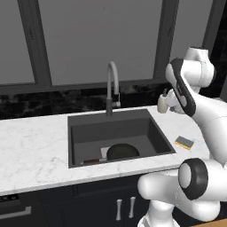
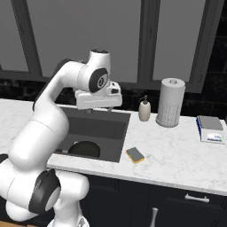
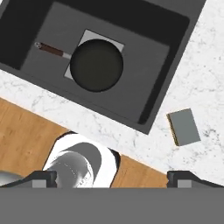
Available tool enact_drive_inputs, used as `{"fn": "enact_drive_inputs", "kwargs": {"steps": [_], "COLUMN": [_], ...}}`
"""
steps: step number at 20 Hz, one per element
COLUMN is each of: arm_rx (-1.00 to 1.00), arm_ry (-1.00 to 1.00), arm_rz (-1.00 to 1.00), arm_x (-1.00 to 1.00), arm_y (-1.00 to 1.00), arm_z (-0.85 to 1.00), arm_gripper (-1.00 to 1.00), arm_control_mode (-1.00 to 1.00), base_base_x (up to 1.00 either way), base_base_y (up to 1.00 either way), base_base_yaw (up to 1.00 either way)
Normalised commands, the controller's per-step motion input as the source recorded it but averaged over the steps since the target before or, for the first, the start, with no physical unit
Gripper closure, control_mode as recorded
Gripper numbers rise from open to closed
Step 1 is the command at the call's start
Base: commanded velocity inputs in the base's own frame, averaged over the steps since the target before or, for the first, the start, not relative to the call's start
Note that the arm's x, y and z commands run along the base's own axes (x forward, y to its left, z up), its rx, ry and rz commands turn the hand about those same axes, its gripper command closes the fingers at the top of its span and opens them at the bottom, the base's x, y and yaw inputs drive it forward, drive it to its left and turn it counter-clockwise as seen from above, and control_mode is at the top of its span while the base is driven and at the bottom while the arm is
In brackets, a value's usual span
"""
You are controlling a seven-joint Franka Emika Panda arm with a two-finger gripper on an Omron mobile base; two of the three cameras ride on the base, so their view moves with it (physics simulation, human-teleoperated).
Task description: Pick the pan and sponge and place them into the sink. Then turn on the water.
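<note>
Small black round frying pan (image 3: 96, 65) already inside dark grey sink (image 3: 168, 57); yellow rectangular sponge (image 3: 184, 127) beside sink, awaiting wide-open, empty end effector (image 3: 112, 178).

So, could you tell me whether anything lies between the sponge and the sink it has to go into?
Nothing visible does. The sponge lies on bare marble counter just right of the sink, near its front corner. The pan is already inside.

Soap bottle (image 2: 144, 109) beside paper towel roll (image 2: 171, 102); blue-white box (image 2: 210, 129) far right on counter (image 2: 177, 155).
</note>
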Motion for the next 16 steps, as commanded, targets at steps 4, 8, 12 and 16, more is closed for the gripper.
{"fn": "enact_drive_inputs", "kwargs": {"steps": [4,8,12,16], "arm_rx": [0.0,0.0,-0.07,-0.06], "arm_ry": [0.01,0.08,0.1,0.11], "arm_rz": [0.17,0.21,0.16,0.15], "arm_x": [0.08,0.16,0.08,0.02], "arm_y": [-0.63,-0.45,-0.11,-0.09], "arm_z": [-0.51,-0.72,-0.79,-0.62], "arm_gripper": [-1.0,-1.0,-1.0,-1.0], "arm_control_mode": [-1.0,-1.0,-1.0,-1.0], "base_base_x": [0.0,0.0,0.0,0.0], "base_base_y": [0.0,0.0,0.0,0.0], "base_base_yaw": [0.0,0.0,0.0,0.0]}}
